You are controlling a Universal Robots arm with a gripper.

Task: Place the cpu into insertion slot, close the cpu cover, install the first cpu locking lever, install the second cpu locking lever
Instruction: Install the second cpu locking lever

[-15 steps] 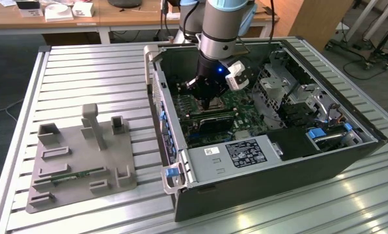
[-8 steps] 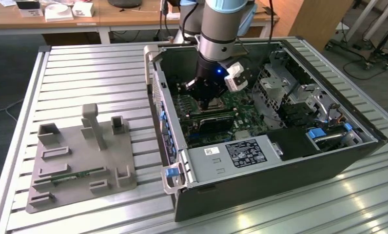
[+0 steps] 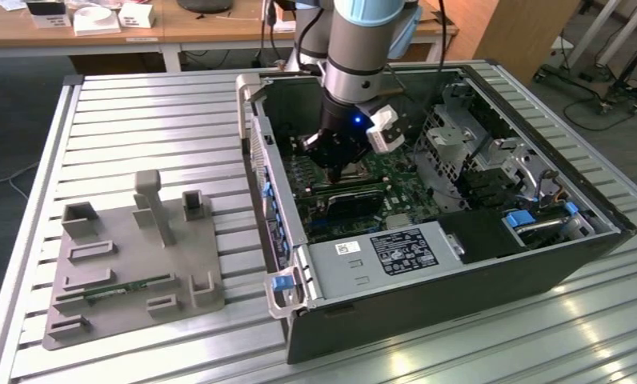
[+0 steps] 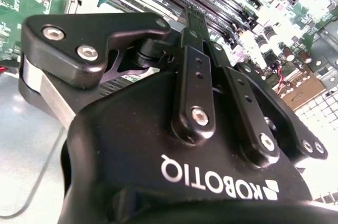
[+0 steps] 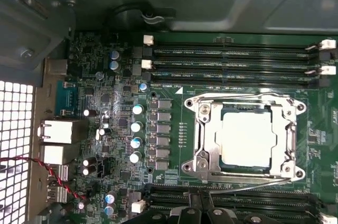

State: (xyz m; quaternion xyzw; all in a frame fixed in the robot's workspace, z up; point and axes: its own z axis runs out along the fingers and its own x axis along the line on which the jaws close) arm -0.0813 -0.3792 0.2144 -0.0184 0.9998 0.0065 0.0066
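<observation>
Locking-lever step, I judge: cpu [image 5: 248, 138] seated in insertion slot [image 5: 207, 129] under closed cpu cover [image 5: 245, 101], just ahead of gripper [image 5: 203, 213], fingers shut; wire lever [image 5: 248, 183] beside its tips needs hooking.

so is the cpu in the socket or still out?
In. In the first wrist view the cpu lies flat inside the insertion slot, with the cpu cover framing it.
</observation>
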